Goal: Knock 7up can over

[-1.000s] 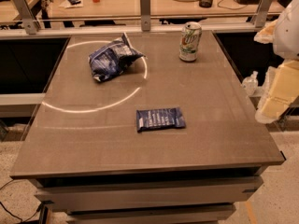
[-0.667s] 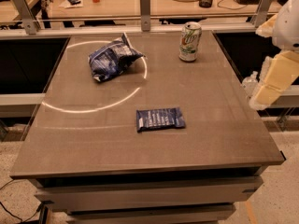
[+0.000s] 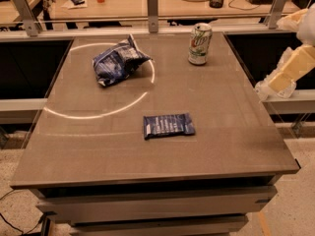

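The 7up can stands upright near the far right corner of the brown table. It is silver-white with green and red marks and a shiny top. My cream-coloured arm reaches in from the upper right, and my gripper hangs just off the table's right edge. The gripper is to the right of the can and nearer to me, well apart from it and touching nothing.
A crumpled dark blue snack bag lies at the far left inside a white ring mark. A flat dark blue packet lies near the table's middle. A rail with metal posts runs along the far edge, with a cluttered desk behind it.
My arm and gripper have moved farther along the right edge and slightly left, closer to the can. The can and both bags have not moved.
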You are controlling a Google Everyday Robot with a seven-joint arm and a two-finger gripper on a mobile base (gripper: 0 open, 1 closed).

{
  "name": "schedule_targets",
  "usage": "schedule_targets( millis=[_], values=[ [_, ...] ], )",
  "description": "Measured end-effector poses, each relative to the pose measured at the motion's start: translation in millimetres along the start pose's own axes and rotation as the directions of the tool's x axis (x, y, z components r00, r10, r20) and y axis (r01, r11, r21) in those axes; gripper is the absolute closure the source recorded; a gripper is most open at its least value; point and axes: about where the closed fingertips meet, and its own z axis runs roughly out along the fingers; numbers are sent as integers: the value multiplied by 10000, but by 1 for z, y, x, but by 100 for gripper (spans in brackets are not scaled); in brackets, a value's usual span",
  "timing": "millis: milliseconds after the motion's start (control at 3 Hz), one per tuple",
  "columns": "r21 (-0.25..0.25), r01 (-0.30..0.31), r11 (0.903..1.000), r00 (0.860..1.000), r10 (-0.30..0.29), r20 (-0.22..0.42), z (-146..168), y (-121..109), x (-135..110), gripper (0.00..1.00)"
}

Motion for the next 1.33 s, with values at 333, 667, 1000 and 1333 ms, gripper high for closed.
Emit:
schedule_targets(
  millis=[333, 667, 1000, 1333],
  values=[
    [-332, -677, 9971, 9739, 733, 2149, 20, -21, 19, 0],
    [-1010, -1237, 9872, 8924, 1552, 4237, 40, -32, 27, 0],
    [-1163, -1461, 9824, 8278, 1857, 5295, 51, -41, 28, 0],
    [-984, -1621, 9818, 7968, 1891, 5739, 63, -47, 30, 0]
  ],
)
